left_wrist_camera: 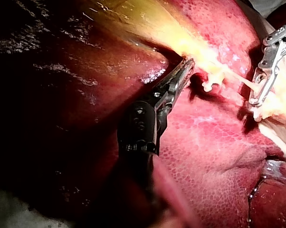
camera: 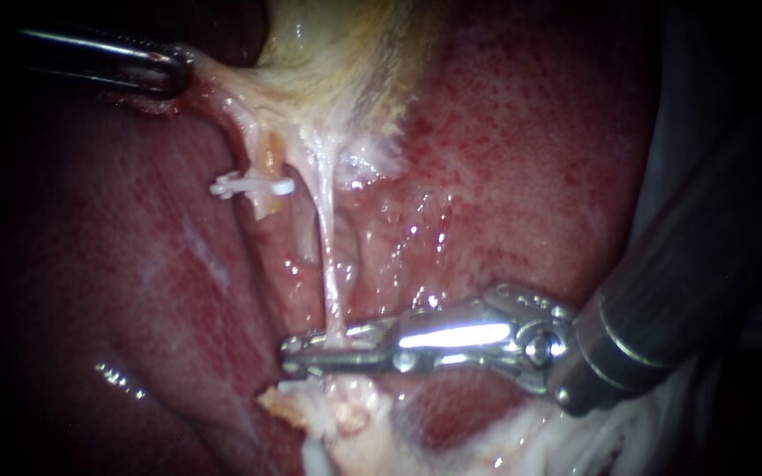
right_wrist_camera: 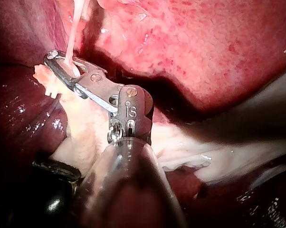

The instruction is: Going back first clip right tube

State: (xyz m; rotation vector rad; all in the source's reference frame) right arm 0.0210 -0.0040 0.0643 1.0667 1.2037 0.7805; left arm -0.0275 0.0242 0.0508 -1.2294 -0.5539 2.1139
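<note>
The wet red liver [camera: 522, 150] fills the scene, and bright light glints off its slick surface. Past the liver's right edge lies a pale grey cloth [camera: 698, 97], dimly lit. Away from the liver's lit middle, everything sinks into dark shadow.

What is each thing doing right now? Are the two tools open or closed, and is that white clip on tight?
left instrument: shut on the gallbladder, holding its edge.
right instrument: closed around the right tube.
right tube: stretched straight, in one piece.
clip: closed across the left tube.
</note>
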